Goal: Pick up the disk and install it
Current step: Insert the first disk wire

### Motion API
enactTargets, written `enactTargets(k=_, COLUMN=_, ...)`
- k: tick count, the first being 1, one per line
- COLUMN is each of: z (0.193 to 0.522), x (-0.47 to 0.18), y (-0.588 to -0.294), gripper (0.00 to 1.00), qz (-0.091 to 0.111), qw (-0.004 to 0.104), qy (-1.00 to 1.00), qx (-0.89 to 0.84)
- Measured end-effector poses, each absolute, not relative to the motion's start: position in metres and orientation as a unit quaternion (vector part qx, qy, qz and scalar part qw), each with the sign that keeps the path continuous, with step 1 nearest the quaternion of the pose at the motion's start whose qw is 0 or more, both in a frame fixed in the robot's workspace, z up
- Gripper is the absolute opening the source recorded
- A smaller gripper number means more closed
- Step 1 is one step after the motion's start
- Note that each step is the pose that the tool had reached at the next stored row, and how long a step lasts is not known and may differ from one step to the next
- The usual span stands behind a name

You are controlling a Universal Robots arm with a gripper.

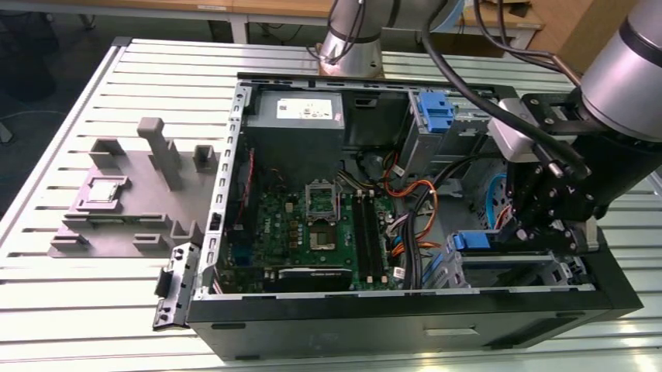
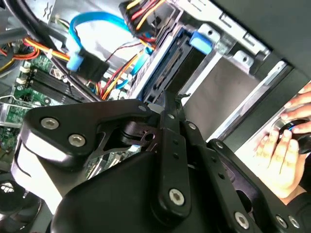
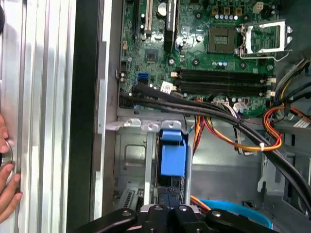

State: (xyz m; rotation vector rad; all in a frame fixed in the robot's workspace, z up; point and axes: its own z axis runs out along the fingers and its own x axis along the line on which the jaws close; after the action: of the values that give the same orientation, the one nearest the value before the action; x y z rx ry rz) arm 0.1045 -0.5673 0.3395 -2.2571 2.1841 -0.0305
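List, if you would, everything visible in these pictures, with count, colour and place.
table: one, silver, slatted, under everything
computer case: one, black, open, on the table
disk: one, blue carrier tab showing, in the case's drive bay
motherboard: one, green, inside the case
power supply: one, grey with white sticker, case's far corner
caddy: one, blue, case's far side
cables: several, orange, red, black, blue, inside the case
fixture: one, grey, on the table, exterior view's left
person's hands: two, outside the case wall
arm: one, grey, above the case
gripper: one, black, at the drive bay

Exterior view overlooks the computer case (image 1: 414,319); both wrist views look closely inside.
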Motion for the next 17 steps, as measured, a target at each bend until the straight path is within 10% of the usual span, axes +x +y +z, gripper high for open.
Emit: enactTargets(k=17, z=0.351, x=0.107, y=-0.565, gripper=0.1, qz=-0.01, qw=0.001, qy=0.693, qx=-0.721)
